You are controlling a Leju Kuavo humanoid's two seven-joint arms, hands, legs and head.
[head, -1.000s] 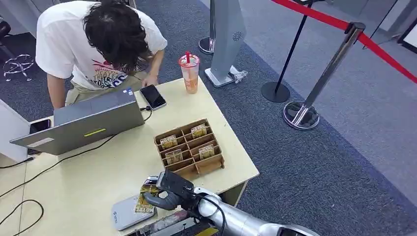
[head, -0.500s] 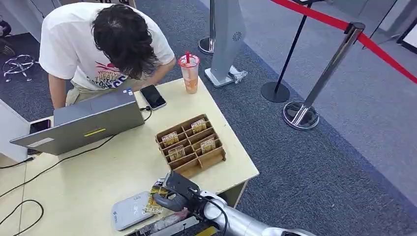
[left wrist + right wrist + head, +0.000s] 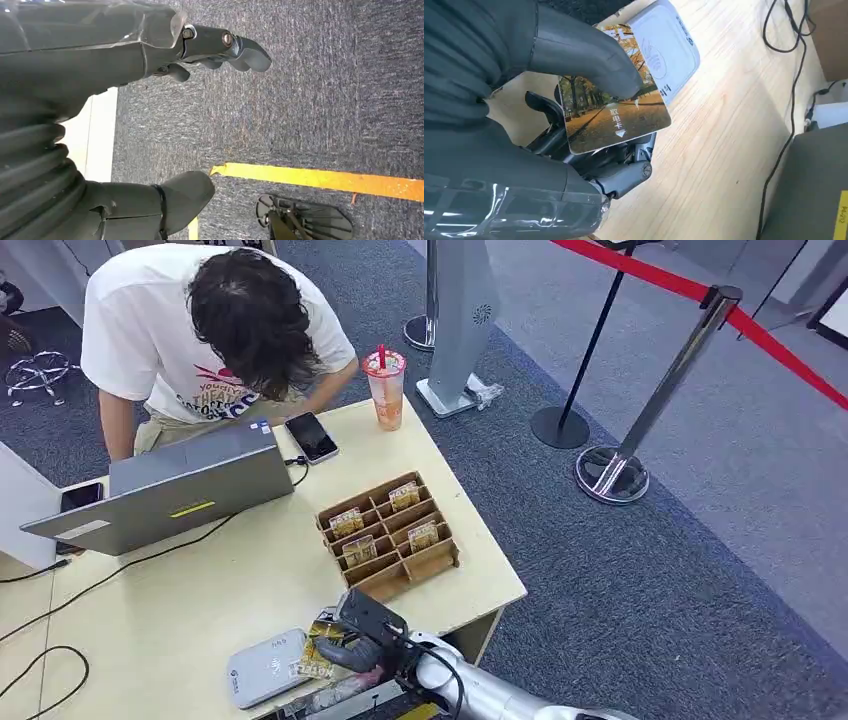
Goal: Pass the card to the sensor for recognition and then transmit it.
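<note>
Autumn-tree card (image 3: 616, 117), pale-grey sensor (image 3: 666, 47)

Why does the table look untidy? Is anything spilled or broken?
Nothing looks spilled or broken. The wooden tray sits askew to the table edge, and cables trail loosely from the laptop.

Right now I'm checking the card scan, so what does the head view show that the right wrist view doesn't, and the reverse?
Head view alone: the person bent over the laptop, the wooden card tray, the drink cup and the stanchions. Right wrist view alone: the card's autumn-path print and the thumb pressing on its face. Both: the right hand holding the card over the grey sensor on the table.
</note>
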